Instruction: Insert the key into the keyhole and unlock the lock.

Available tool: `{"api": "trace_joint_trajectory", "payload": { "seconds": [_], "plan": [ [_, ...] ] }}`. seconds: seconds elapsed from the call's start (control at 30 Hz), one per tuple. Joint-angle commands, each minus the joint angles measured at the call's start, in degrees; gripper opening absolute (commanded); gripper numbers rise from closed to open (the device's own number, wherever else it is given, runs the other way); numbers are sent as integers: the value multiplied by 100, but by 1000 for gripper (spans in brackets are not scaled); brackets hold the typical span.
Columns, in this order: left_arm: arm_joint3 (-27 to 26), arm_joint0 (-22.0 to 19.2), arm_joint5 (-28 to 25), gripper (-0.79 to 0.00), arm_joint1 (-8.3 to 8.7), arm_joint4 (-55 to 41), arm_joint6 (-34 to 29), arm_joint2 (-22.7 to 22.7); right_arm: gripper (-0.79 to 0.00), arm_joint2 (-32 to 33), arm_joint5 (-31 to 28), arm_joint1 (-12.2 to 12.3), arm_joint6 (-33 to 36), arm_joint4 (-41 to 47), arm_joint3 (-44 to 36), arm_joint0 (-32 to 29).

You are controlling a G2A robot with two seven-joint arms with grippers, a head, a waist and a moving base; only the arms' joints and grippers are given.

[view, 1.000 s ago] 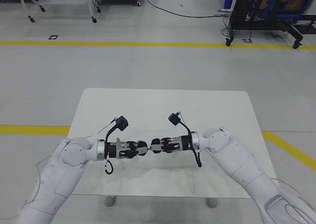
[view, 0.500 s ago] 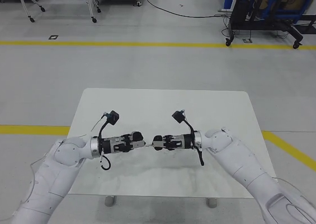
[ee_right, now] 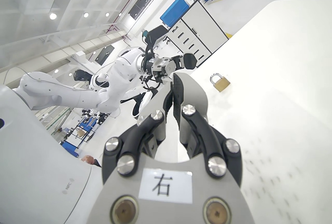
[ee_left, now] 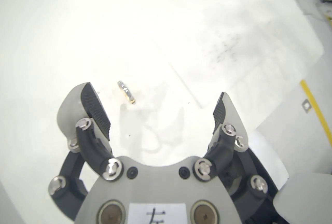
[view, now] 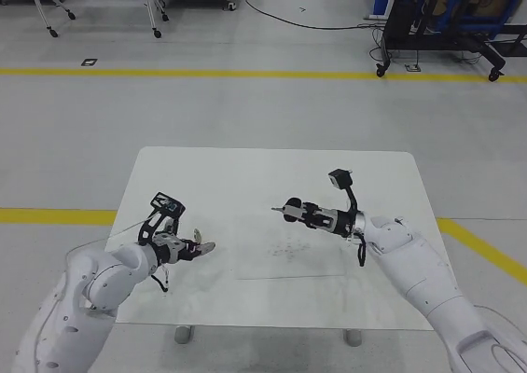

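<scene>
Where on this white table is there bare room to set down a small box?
Bare: the far half of the white table, and the near middle strip between the open left end effector and the right end effector. Crowded: just ahead of the left end effector, where the small brass-coloured padlock lies.

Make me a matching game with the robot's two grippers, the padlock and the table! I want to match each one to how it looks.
Things:
1. left gripper
2. right gripper
3. padlock
4. table

Looks:
A. white
B. fingers wide open
C. gold-coloured, lying on the table
D. fingers pressed shut

Pairs: 1-B, 2-D, 3-C, 4-A
</scene>
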Motion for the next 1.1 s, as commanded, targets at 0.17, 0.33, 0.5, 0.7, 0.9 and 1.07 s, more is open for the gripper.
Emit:
{"api": "trace_joint_trajectory", "payload": {
  "seconds": [0.17, 0.33, 0.5, 0.7, 0.9, 1.07],
  "plan": [
    [902, -454, 235, -46, -92, 50, 63, 443, -785, 0, 0, 0, 0, 0, 0, 0],
    [1190, -725, 258, -277, -149, 19, 128, 669, -785, 0, 0, 0, 0, 0, 0, 0],
    [1454, -898, 296, -403, -194, 103, 228, 844, -785, 0, 0, 0, 0, 0, 0, 0],
    [1808, -1090, 237, -440, -242, 34, 388, 962, -785, 0, 0, 0, 0, 0, 0, 0],
    [1893, -1157, 271, -582, -270, 64, 433, 1031, -785, 0, 0, 0, 0, 0, 0, 0],
    [1851, -1144, 355, -785, -269, 52, 349, 989, -785, 0, 0, 0, 0, 0, 0, 0]
  ]
}}
